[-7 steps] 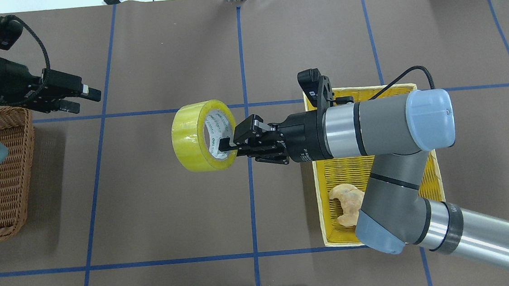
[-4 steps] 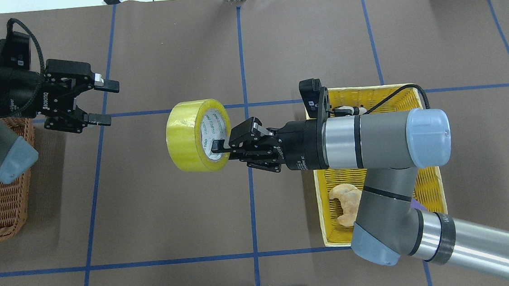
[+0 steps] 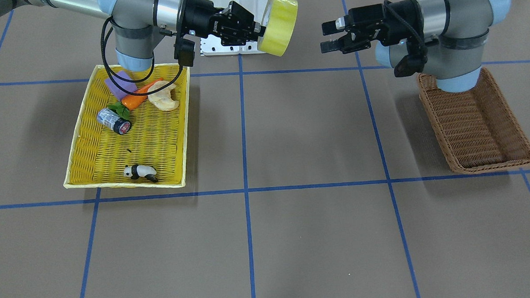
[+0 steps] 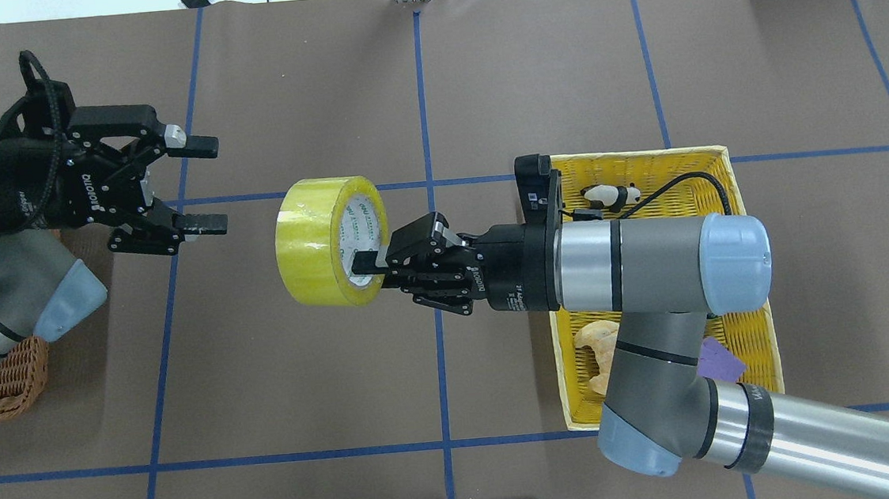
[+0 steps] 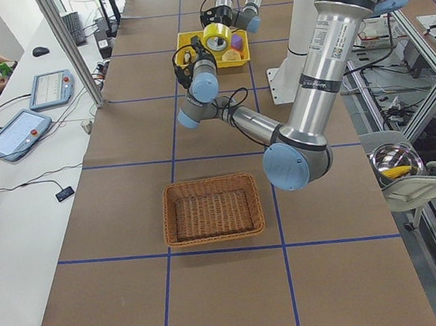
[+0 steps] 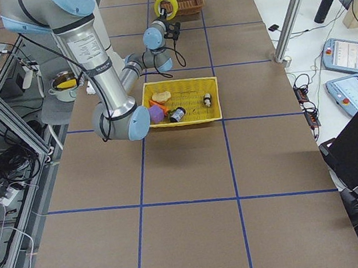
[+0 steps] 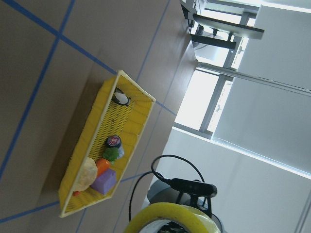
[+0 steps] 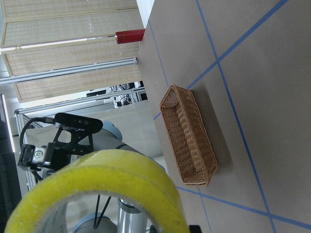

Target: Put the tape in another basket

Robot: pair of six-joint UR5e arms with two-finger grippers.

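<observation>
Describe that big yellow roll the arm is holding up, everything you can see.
The tape is a wide roll of translucent yellow-green film on a whitish core ring with green print; no loose end shows. It is held on edge in the air above the table, its hole facing the right gripper, which is shut on its wall with one finger inside the core. Nothing else touches it; the open left gripper faces it, apart.

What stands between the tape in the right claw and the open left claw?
Nothing visible. The tape, held by the right claw, faces the open left claw across open air above the table.
</observation>
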